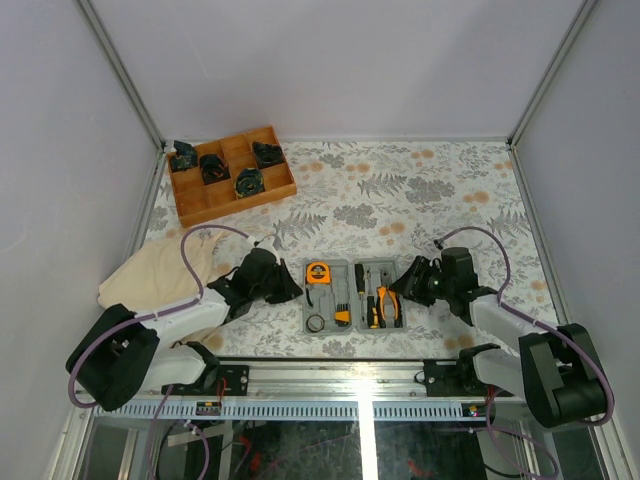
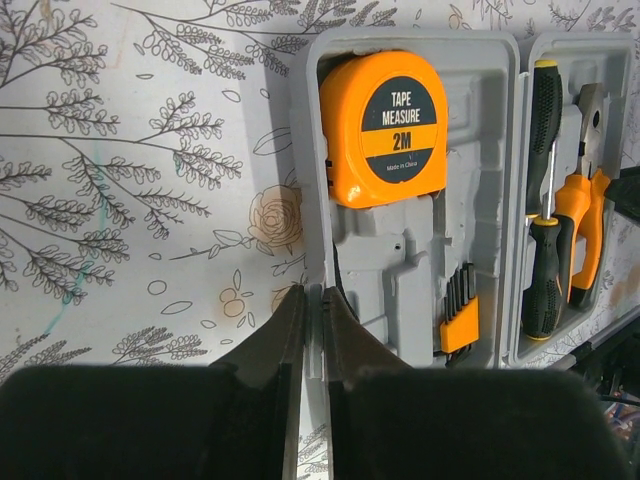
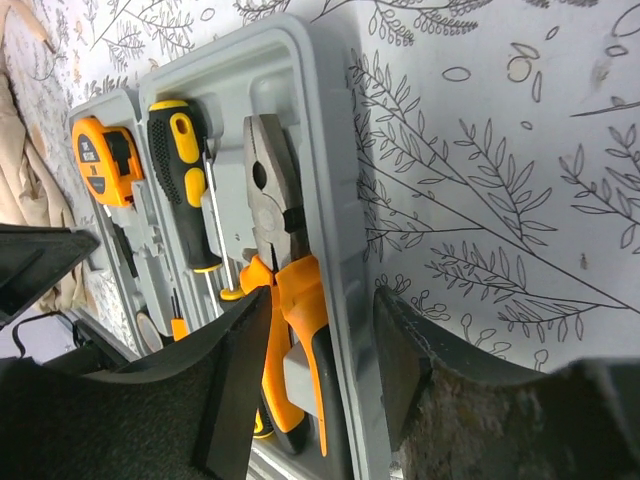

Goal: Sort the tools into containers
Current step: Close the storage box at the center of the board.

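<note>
The grey case [image 1: 353, 330] lies open in front of the arms, both halves flat. Its left half holds the orange tape measure [image 2: 385, 125], a small black ring [image 1: 316, 322] and an orange holder of black keys [image 2: 460, 310]. Its right half holds black-and-yellow screwdrivers [image 3: 185, 170] and orange-handled pliers [image 3: 290, 290]. My left gripper [image 2: 313, 300] is shut on the case's left rim [image 2: 305, 150]. My right gripper [image 3: 320, 350] is open, one finger over the pliers' handles and the other outside the case's right rim [image 3: 330, 150].
A brown wooden divided tray [image 1: 205, 205] with black parts stands at the back left. A beige cloth [image 1: 160, 272] lies under and behind the left arm. Grey walls enclose the flowered table on three sides.
</note>
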Motion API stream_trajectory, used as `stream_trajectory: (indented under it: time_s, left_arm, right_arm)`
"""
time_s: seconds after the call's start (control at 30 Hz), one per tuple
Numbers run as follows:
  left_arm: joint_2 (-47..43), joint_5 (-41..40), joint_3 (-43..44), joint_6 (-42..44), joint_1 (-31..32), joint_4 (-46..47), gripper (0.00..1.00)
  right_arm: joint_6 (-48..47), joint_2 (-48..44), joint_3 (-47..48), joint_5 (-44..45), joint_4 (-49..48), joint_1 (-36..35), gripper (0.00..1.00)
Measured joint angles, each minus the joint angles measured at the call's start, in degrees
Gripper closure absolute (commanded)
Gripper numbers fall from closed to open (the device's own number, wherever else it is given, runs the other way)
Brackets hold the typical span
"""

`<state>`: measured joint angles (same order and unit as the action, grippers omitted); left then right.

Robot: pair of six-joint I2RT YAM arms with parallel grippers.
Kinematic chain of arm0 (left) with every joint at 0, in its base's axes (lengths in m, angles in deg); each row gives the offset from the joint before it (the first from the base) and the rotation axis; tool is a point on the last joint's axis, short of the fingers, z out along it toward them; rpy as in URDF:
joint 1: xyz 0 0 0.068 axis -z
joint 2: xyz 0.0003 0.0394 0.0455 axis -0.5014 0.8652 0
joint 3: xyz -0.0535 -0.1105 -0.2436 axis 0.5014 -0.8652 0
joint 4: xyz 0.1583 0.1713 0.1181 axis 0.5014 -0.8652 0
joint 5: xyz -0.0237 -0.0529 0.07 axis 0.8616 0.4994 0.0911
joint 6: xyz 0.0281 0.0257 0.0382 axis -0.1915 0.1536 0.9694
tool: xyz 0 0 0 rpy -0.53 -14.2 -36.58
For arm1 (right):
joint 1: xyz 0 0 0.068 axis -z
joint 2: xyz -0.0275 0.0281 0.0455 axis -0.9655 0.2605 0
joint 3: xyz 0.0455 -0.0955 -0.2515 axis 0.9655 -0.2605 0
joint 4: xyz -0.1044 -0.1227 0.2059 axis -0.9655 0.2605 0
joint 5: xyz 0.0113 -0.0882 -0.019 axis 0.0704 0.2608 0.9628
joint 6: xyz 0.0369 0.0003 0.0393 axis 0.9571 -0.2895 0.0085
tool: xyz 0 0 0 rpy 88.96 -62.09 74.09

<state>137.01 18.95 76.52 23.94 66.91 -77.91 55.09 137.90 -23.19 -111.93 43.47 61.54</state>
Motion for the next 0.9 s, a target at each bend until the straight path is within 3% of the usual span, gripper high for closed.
stream_trajectory:
  time_s: [0.47, 0.9]
  left_arm:
    - [1.20, 0.74, 0.37, 0.02, -0.11, 1.03, 1.00]
    - [2.69, -0.15, 1.53, 0.02, 0.31, 1.14, 1.00]
  right_arm:
    - [0.87, -3.93, -2.21, -2.67, -2.14, 1.07, 0.62]
    - [-0.15, -7.37, -0.81, -4.35, 0.83, 1.64, 0.53]
